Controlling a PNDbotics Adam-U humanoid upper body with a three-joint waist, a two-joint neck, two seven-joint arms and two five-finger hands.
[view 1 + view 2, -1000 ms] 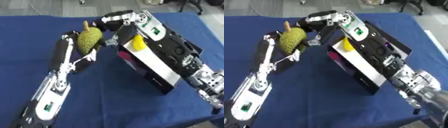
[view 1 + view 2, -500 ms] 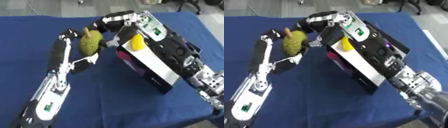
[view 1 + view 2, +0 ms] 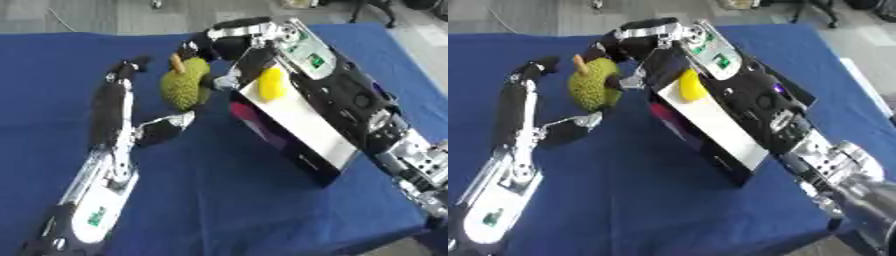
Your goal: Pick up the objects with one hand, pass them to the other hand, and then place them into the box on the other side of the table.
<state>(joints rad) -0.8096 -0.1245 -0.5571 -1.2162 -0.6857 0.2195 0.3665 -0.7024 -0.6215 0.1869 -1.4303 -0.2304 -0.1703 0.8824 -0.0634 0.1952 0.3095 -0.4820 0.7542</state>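
Left eye view: durian (image 3: 184, 85) raised above the blue table (image 3: 219, 210), near the far edge, between the two arms. Long axis close to upright, brown stem (image 3: 177, 62) on top and leaning slightly to the left.

Right hand (image 3: 210, 44): comes in over the box and sits at the crown of the fruit beside the stem, dark fingers curled over the top and a silver part touching the fruit's right flank. Judged as grasping the durian from above.

Left hand (image 3: 164, 129): left of the fruit, only the thumb reaching just under its lower end. Contact or a narrow gap cannot be told, nor can the set of its fingers.

Box (image 3: 306, 135): black outside, white inner panel, magenta on the near-left face. Lies just right of the durian, under the right forearm. Holds one yellow object (image 3: 271, 84) at its far end, just beside the fruit's right flank.

Governing relation: box to the right of the fruit, right hand nearer to both, left hand on the side away from the box.

Next move, as judged: carry the fruit rightward and slightly toward the robot, over the near-left wall. Keep the stem up. Allow for the yellow object, since the free space lies nearer the robot.
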